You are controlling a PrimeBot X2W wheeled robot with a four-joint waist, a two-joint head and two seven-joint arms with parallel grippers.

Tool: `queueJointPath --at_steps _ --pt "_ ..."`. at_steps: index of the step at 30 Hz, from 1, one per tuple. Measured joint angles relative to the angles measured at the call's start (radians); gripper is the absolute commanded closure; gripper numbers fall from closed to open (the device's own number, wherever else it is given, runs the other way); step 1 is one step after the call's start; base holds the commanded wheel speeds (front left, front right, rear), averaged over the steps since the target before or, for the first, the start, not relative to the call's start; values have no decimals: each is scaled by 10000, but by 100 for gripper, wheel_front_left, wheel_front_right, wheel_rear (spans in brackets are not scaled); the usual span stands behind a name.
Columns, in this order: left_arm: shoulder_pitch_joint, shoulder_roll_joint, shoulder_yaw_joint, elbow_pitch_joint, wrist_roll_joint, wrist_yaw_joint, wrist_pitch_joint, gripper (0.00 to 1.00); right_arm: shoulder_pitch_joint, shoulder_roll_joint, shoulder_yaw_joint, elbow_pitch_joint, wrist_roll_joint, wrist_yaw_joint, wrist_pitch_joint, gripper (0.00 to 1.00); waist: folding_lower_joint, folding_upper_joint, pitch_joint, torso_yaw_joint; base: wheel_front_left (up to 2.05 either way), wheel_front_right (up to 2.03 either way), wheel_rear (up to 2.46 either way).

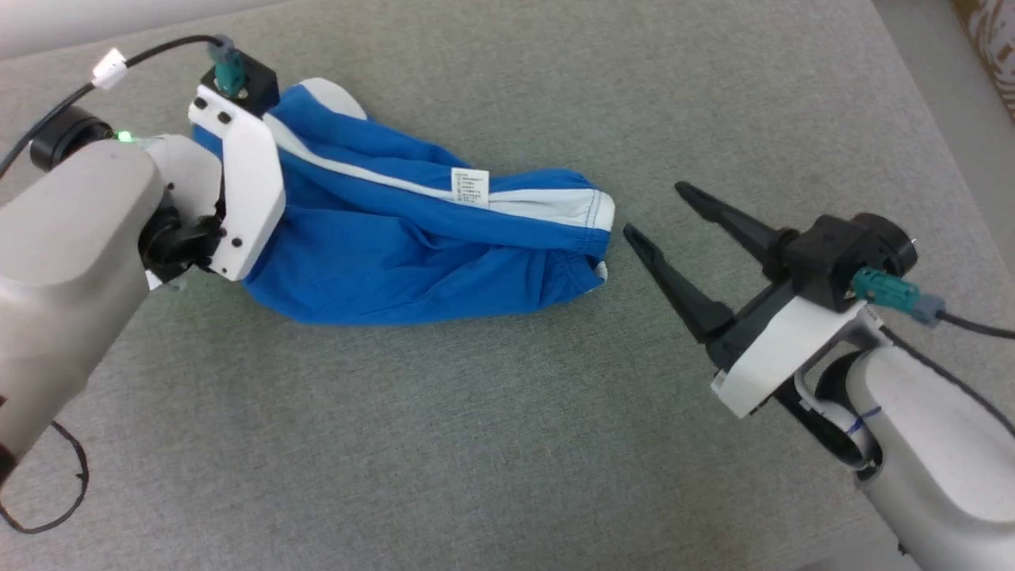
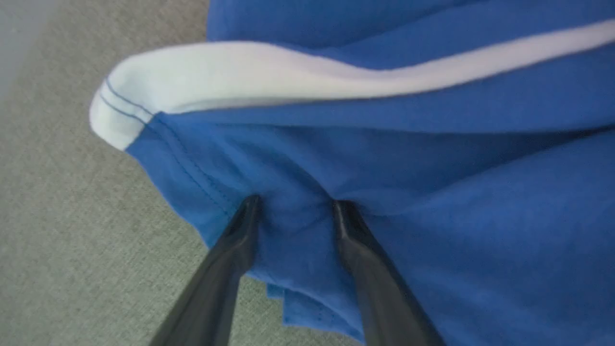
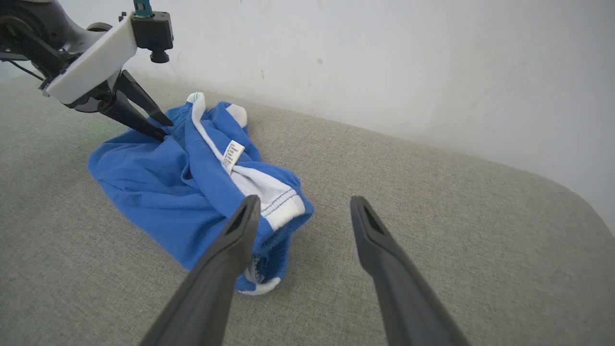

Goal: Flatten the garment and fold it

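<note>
Crumpled garment (image 1: 412, 246) on the grey surface (image 1: 476, 444), between my hands.
Head view: my right hand (image 1: 662, 214) gapes empty beside its waistband. Left wrist view: my left hand (image 2: 293, 209), fingers part-spread, presses into blue cloth; grip unclear. Right wrist view: white label (image 3: 232, 155) faces up.

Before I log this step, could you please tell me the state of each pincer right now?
Left pincer: fingers pressed into the shorts, a bunch of cloth between them; grip cannot be told.
Right pincer: open, empty, beside the shorts.

1 garment (image 1: 381, 254), 2 grippers (image 1: 652, 210)
</note>
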Motion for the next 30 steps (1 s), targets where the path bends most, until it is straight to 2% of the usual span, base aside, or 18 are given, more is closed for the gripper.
queueJointPath --at_steps 3,7,11,16,21,26,30 --pt "9 19 -123 -276 -10 -40 -73 100 -195 -182 46 2 94 0 27 0 1 0 -55 -4 0 0 0" --pt "87 29 -284 -374 -81 -46 -466 100 -706 -846 426 -244 267 0 752 0 4 0 -277 102 0 0 0" --pt "375 46 -412 -418 -173 -48 -761 100 -1526 -1582 1461 -690 1030 0 2514 0 3 0 -612 268 0 0 0" --pt "628 50 -453 -437 -242 -50 -1060 100 -2460 -1862 2734 -658 2740 0 5219 0 1 0 -969 424 0 0 0" --pt "652 -52 -460 -376 -244 -50 -1292 100 -3253 -1306 3189 518 3601 -2 6544 0 2 0 -1049 571 0 0 0" --pt "630 -234 -468 -309 -222 -50 -1450 100 -3683 -199 3427 2176 3787 -2 6646 0 2 0 -877 720 0 0 0" --pt "434 -428 -489 -171 -163 -61 -1586 100 -3828 525 3568 3768 3622 0 6218 0 3 0 -617 855 0 0 0"
